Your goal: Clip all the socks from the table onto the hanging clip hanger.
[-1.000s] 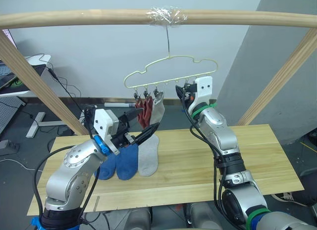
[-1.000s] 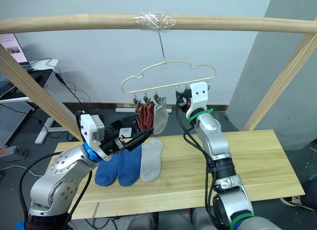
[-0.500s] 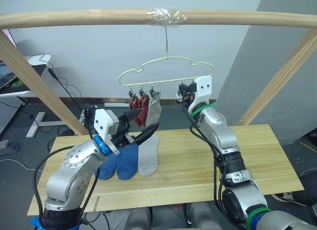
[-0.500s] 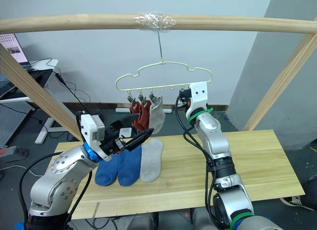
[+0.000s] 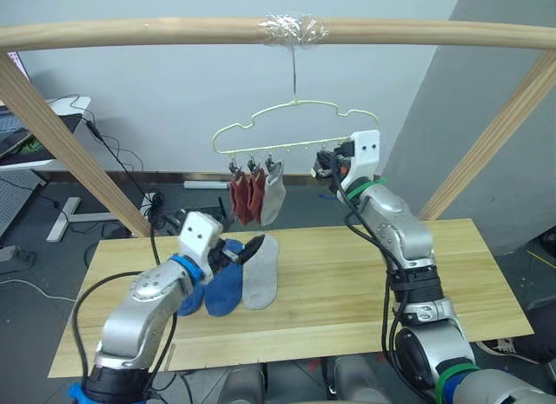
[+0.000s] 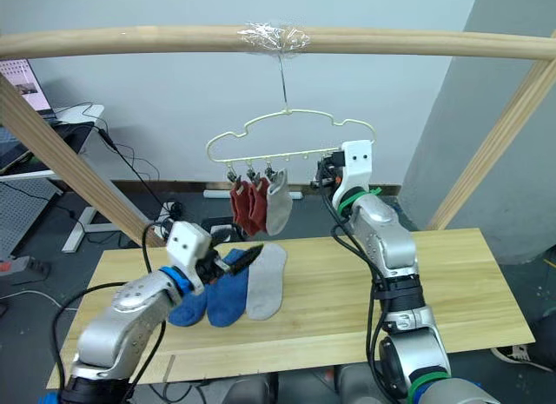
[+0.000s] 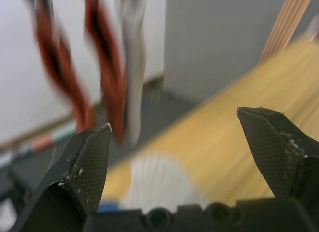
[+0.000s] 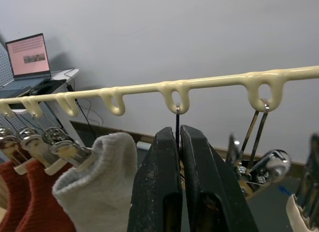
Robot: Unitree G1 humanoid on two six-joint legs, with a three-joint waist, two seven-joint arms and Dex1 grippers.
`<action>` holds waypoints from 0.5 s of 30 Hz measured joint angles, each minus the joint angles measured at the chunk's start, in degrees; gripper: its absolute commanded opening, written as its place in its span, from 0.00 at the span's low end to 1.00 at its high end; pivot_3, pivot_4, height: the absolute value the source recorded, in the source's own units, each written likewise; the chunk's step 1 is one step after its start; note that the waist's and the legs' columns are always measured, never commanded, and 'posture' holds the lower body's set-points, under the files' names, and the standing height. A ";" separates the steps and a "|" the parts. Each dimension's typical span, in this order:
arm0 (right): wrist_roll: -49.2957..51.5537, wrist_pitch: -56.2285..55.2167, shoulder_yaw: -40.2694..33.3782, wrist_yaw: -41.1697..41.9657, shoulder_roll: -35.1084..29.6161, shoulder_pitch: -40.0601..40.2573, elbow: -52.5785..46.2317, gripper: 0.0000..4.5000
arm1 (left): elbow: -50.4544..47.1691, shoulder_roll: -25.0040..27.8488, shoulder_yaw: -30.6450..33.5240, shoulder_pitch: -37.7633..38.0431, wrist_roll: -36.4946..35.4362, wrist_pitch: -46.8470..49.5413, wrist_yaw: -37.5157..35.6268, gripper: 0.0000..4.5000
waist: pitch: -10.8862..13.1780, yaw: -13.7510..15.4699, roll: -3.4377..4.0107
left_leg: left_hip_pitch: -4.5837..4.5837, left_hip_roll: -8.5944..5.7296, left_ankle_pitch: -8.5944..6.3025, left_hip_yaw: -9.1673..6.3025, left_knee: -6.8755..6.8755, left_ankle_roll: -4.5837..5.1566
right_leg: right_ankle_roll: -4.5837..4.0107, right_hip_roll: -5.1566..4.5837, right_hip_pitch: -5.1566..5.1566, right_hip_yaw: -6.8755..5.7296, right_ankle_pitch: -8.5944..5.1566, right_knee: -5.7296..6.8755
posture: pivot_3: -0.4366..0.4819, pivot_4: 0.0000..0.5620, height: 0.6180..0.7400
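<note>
A: What's the right gripper (image 8: pixel 177 142) doing?
B: Pinching a metal clip's wire on the pale-yellow wire hanger (image 5: pixel 295 142).
A: And the left gripper (image 6: pixel 228 263)?
B: Hovering spread over the blue and grey knit socks (image 5: pixel 246 278) lying on the pale plank table (image 5: pixel 347 282).

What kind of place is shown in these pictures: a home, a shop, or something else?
Probably a robotics lab or test room, not a home. A pale wooden pole frame has a thin pale-yellow wire clip hanger taped to it, and an open laptop sits on a side desk above loose cables on the floor.
</note>
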 measured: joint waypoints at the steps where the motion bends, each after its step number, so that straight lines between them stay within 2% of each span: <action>1: 0.36 1.23 0.04 0.01 -0.08 0.03 -0.95 0.01 | 3.31 -0.90 -1.37 -0.02 2.19 -2.05 0.05 1.00 | 0.00 -0.06 0.00 | -0.01 0.00 0.00 0.01 -0.01 0.00 | 0.00 0.00 -0.01 0.00 0.00 -0.01 | 0.44 0.26 1.00; 4: 0.92 3.83 0.05 -0.33 -0.36 0.37 -2.99 0.01 | 12.54 -4.06 -3.63 -1.49 6.52 -7.63 0.53 1.00 | 0.00 -0.17 0.00 | -0.02 0.01 0.00 -0.01 -0.01 0.00 | 0.00 0.00 -0.02 -0.01 0.00 0.00 | 0.41 0.27 1.00; 8: 1.57 6.06 0.02 -0.83 -0.55 0.95 -5.12 0.01 | 22.77 -6.52 -4.94 -4.85 10.01 -10.44 1.09 1.00 | 0.00 -0.33 0.00 | -0.03 0.01 0.00 -0.01 0.03 0.00 | 0.02 0.00 -0.01 -0.01 0.01 0.01 | 0.40 0.28 1.00; 15: 1.97 7.98 -0.33 -1.97 -1.05 1.46 -7.24 0.01 | 30.85 -6.97 -6.82 -7.53 13.70 -12.72 -1.92 1.00 | 0.00 -0.89 0.00 | -0.03 0.01 0.00 0.00 0.03 0.00 | 0.03 -0.01 -0.01 -0.01 0.02 0.01 | 0.39 0.28 1.00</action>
